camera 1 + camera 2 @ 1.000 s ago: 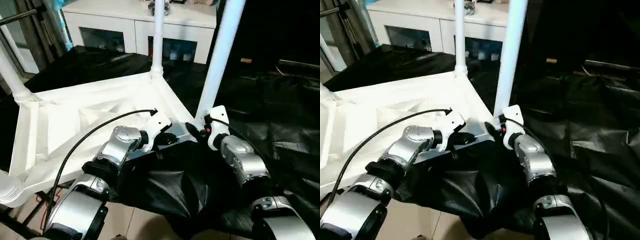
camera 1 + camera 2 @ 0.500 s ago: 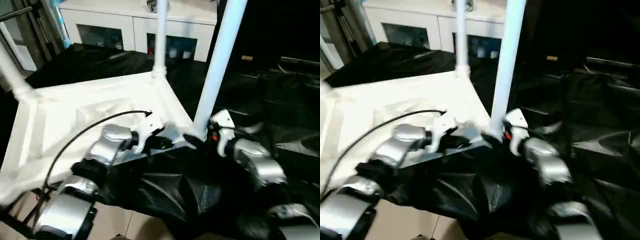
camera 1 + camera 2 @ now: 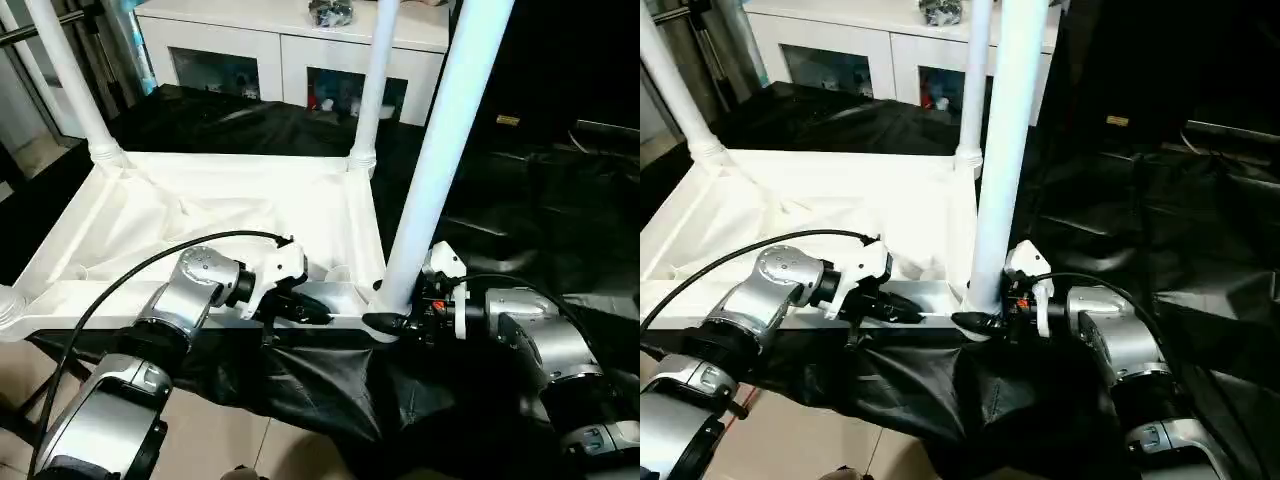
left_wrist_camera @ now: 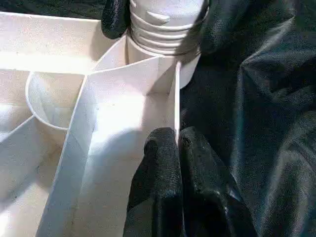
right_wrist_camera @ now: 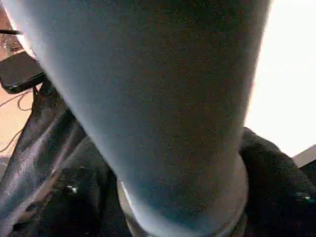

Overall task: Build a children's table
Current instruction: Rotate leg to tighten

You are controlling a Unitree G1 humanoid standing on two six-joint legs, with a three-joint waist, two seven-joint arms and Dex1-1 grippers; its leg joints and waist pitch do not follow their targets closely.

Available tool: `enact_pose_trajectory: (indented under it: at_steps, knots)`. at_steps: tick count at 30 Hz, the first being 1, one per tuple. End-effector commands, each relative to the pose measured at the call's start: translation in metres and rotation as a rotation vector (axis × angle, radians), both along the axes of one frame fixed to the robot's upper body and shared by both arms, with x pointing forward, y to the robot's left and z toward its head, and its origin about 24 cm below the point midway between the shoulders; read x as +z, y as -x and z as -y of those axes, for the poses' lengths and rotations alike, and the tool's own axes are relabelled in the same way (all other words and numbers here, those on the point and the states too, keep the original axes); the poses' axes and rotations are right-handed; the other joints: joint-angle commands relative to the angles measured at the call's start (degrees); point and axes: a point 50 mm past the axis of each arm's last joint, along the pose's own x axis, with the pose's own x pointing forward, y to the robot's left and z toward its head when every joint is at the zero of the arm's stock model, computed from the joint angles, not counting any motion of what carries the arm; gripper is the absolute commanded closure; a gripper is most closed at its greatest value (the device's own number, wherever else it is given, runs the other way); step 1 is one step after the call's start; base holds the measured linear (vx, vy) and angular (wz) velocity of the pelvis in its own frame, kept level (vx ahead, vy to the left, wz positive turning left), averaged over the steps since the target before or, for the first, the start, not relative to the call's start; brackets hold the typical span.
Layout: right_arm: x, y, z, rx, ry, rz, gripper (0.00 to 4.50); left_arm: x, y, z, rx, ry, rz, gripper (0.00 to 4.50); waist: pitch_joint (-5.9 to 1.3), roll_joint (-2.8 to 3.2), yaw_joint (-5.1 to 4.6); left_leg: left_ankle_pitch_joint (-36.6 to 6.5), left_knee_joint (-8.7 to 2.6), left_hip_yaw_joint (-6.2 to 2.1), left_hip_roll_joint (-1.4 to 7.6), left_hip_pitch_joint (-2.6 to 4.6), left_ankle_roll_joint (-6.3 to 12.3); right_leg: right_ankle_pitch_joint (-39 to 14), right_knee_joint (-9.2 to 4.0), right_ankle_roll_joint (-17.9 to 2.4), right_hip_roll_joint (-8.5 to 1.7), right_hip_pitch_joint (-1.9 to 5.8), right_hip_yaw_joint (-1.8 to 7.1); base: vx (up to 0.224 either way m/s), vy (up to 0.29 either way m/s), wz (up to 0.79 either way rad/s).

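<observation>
**Last leg going in at the near right corner**

Black sheeting (image 3: 520, 200) covers the work surface, with a white cabinet (image 3: 290, 45) along the far wall. On the sheeting the tabletop (image 3: 200, 215) lies underside up, ribs showing.

Progress, as far as can be judged: two legs stand in the far sockets, the far left leg (image 3: 65, 80) and the far right leg (image 3: 372, 90). A rounded white end at the near left corner (image 3: 8, 305) suggests a third, though too little of it shows to be sure. The near right leg (image 3: 440, 150) stands upright in its socket, its ribbed foot at the corner in the left wrist view. Whether it is fully seated cannot be told. What seems left is to finish seating this leg and then turn the table onto its feet.

The left gripper (image 3: 308, 308) is pinched shut on the thin near rim of the tabletop, just left of that corner, one finger (image 4: 160, 163) on each side of the wall. The right gripper (image 3: 392, 320) stands wide, its fingers around the base of the near right leg; a firm clamp cannot be confirmed.

Against a second ago, the tabletop has turned, so more of the far left leg is now in sight. The right gripper, which sat just beside the leg, now reaches around its foot; the left keeps its pinch on the rim.
</observation>
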Motion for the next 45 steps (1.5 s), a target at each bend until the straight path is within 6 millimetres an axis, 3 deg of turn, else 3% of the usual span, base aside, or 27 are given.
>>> enact_pose_trajectory:
  at_steps: [1,5,8,9,12,14,18,21,24,30,33,37,38,40,42,45]
  knots:
    - [-0.009,0.012,-0.017,0.104,-0.016,-0.062,1.32,0.008,-0.001,0.011,-0.025,0.040,0.041,4.50,-3.68,-0.26,0.07,-10.7,-3.36,-0.35,2.31,0.62,3.24,-11.7,-3.89,-12.5,-4.70,3.00,2.64,0.000,0.000,0.00]
    - [-0.011,0.011,-0.019,0.080,-0.026,-0.064,1.56,0.009,-0.002,0.014,-0.003,0.057,0.044,4.50,-3.59,-0.23,0.09,-11.3,-3.39,-0.34,2.33,0.66,3.10,-13.0,-4.05,-12.3,-4.73,2.95,2.61,0.000,0.000,0.00]
    - [-0.019,0.005,-0.024,-0.037,-0.001,-0.056,1.66,0.008,-0.011,0.021,0.122,0.066,0.070,4.50,-3.53,-0.27,-0.01,-12.0,-3.44,-0.37,2.30,0.74,2.53,-15.0,-4.24,-11.8,-4.78,2.79,2.64,0.000,0.000,0.00]
    - [-0.019,0.005,-0.024,-0.037,-0.001,-0.056,1.70,0.008,-0.011,0.021,0.122,0.066,0.070,4.50,-3.26,-0.30,-0.24,-13.5,-3.60,-0.46,2.21,0.89,1.85,-17.8,-4.58,-11.3,-4.82,2.63,2.58,0.000,0.000,0.00]
    - [-0.034,-0.015,-0.032,-0.355,0.090,-0.038,1.72,0.007,-0.023,0.033,0.293,0.059,0.103,4.50,-2.89,-0.20,-0.88,-16.6,-3.83,-0.73,1.98,1.27,0.07,-25.1,-5.37,-9.4,-4.88,2.11,2.52,0.000,0.000,0.00]
    - [-0.039,-0.023,-0.034,-0.488,0.115,-0.059,1.73,0.006,-0.027,0.039,0.346,0.056,0.111,4.50,-2.77,-0.20,-1.86,-19.1,-4.04,-1.26,1.75,1.14,-1.24,-30.2,-5.71,-7.3,-4.99,2.33,2.20,0.000,0.000,0.00]
    - [-0.045,-0.032,-0.044,-0.661,0.156,-0.045,1.74,0.006,-0.030,0.054,0.419,0.061,0.117,4.50,-2.74,-0.12,-2.89,-21.6,-3.85,-1.36,1.41,1.60,-0.44,-33.3,-6.66,-6.0,-4.99,1.82,2.07,0.000,0.000,0.00]
    - [-0.044,-0.032,-0.055,-0.639,0.156,-0.009,1.74,0.007,-0.030,0.063,0.422,0.070,0.122,4.50,-2.97,-0.13,-2.91,-21.0,-3.84,-1.15,1.52,1.60,0.29,-30.0,-6.53,-6.8,-4.89,1.77,2.35,0.000,0.000,0.00]
    - [-0.040,-0.032,-0.063,-0.598,0.098,-0.003,1.06,0.007,-0.028,0.068,0.391,0.075,0.125,4.50,-2.92,-0.07,-2.96,-20.6,-4.01,-1.08,1.61,1.32,0.94,-26.5,-6.16,-8.1,-4.75,2.05,2.44,0.000,0.000,0.00]
    - [-0.028,-0.033,-0.056,-0.470,0.045,0.048,0.52,0.007,-0.024,0.062,0.323,0.082,0.115,4.50,-3.06,-0.19,-2.94,-19.6,-4.04,-1.01,1.72,1.11,1.83,-23.3,-5.69,-9.6,-4.81,2.51,2.59,0.000,0.000,0.00]
    - [-0.023,-0.031,-0.048,-0.398,0.020,0.071,0.52,0.007,-0.022,0.058,0.277,0.085,0.106,4.50,-3.23,-0.30,-2.77,-17.6,-3.93,-0.85,1.77,0.90,2.67,-19.9,-5.40,-10.6,-4.85,2.82,2.71,0.000,0.000,0.00]
    - [-0.013,-0.022,-0.028,-0.232,-0.013,0.078,0.52,0.007,-0.014,0.046,0.154,0.080,0.082,4.50,-3.78,-0.36,-2.07,-11.2,-3.37,-0.57,1.91,0.40,5.21,-10.1,-4.23,-13.2,-4.79,3.58,2.76,0.000,0.000,0.00]
    - [-0.012,-0.021,-0.026,-0.212,-0.016,0.076,0.52,0.007,-0.013,0.045,0.139,0.080,0.079,4.50,-4.05,-0.10,-1.63,-8.5,-3.16,-0.49,2.00,0.27,6.01,-6.0,-3.61,-14.0,-4.57,3.68,2.67,0.000,0.000,0.00]
    - [-0.010,-0.018,-0.022,-0.176,-0.015,0.069,0.52,0.007,-0.012,0.042,0.127,0.072,0.075,4.50,-4.10,-0.19,-1.31,-6.9,-2.96,-0.36,2.06,0.09,6.98,-2.2,-3.17,-15.1,-4.43,3.59,2.53,0.000,0.000,0.00]
    - [-0.007,-0.011,-0.015,-0.091,-0.016,0.043,0.52,0.006,-0.010,0.034,0.086,0.061,0.064,4.50,-3.81,-0.17,-1.05,-8.7,-3.01,-0.23,2.00,0.36,6.77,-4.5,-3.62,-15.1,-4.35,3.38,2.44,0.000,0.000,0.00]
    - [-0.007,-0.003,-0.010,-0.012,-0.005,0.012,0.52,0.007,-0.006,0.026,0.029,0.054,0.047,4.50,-3.69,-0.18,-0.32,-10.6,-3.26,-0.30,2.29,0.53,5.58,-9.9,-3.99,-13.5,-4.58,3.35,2.52,0.000,0.000,0.00]
